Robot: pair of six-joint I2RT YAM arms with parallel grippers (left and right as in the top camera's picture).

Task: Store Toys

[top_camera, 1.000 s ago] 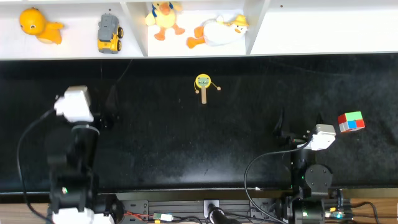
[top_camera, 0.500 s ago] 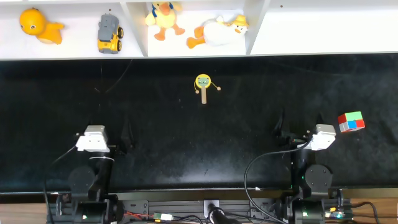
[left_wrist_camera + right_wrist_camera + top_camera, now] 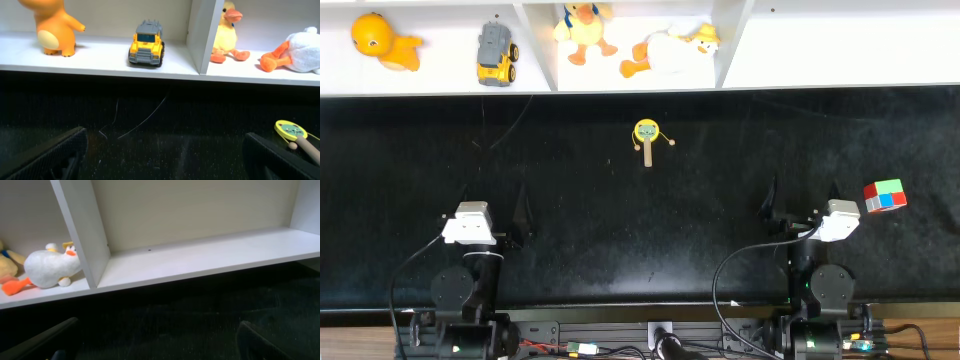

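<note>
- Fingers [image 3: 55, 152] of left gripper [image 3: 162, 137] stood wide apart, empty.
- Right gripper [image 3: 159, 322] gaped wide, empty.
- Rattle [image 3: 647, 133] and cube [image 3: 884, 195] lay on black table [image 3: 620, 240], well apart.

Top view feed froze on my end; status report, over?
Left pincer open, empty. Right pincer open, empty. Rattle and colour cube on mat, unstored. Nothing blocking the shelf.

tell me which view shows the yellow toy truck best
Left wrist view: the yellow toy truck faces the camera, grille and wheels clear. The top view gives it small, from above. The right wrist view looks at the white plush bird.
</note>
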